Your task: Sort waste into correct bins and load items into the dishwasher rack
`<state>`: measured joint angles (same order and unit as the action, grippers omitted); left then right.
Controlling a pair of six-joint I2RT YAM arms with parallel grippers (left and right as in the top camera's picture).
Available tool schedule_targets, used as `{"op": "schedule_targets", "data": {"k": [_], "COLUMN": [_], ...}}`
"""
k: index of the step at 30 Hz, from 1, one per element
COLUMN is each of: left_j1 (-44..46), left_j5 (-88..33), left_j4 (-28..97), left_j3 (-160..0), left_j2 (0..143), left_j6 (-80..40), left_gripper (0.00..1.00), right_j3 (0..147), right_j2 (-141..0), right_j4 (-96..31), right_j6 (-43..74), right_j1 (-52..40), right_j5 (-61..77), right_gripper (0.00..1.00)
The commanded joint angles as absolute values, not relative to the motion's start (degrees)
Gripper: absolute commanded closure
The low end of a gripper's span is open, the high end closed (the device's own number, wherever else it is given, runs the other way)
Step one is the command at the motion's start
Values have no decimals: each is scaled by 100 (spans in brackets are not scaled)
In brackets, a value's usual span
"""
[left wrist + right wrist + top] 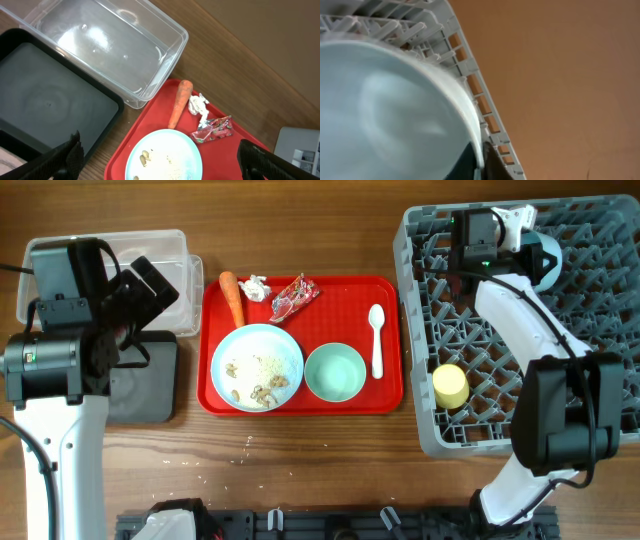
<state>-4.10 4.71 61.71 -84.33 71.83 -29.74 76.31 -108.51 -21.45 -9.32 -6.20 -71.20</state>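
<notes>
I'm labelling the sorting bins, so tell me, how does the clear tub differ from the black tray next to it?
The tub is see-through, with the wood showing through it; the black tray is opaque. The tub has taller walls; the black tray is shallower. In the overhead view the tub lies farther back and the black tray nearer the arm's base. Both are rectangular, similar in footprint, empty, and left of the red tray.

- Bright, even light from above; shadows on the table (320, 470) are short and soft.
- White glare patches on the floor of the clear tub (110, 45), left wrist view.
- Right wrist view: the light blue bowl (385, 110) looms close and blurred.
</notes>
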Motion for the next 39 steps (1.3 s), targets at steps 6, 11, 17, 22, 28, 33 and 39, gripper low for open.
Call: {"op": "schedule_targets", "data": {"k": [6,11,17,22,28,33,39], "left_j1": [-429,-429,-429,-429,-429,-429,-429], "left_j5": [567,567,565,565,567,567,567], "left_j4": [6160,6160,6160,6160,6160,6160,6160], "left_j3": [-8488,-8488,-8488,-8488,-8488,-8488,-8486], "left_j2": [7199,7201,7201,7201,7201,7201,7201], "left_j6": [-3048,-3048,-3048,-3048,-3048,-3048,-3048], "left_gripper": [0,0,0,0,0,0,0], "right_j3": [7640,7640,7651,7808,7867,7867,7867], "right_j2": [-11111,-10995,-10307,-9247,-8903,-9618,-10438], "right_j4": [-2191,-2215,-2386,-3603,-3907,-3686,-3308], "right_j6": [-1208,-1190,-681,864,2869,3155,3402], "right_j1": [-1127,-1431,-1535,-1334,843,2086,2182], "right_j5": [-6149,-6615,-5417,-2375,1330,2222,2196], "right_gripper": [78,77,65,44,44,44,46]}}
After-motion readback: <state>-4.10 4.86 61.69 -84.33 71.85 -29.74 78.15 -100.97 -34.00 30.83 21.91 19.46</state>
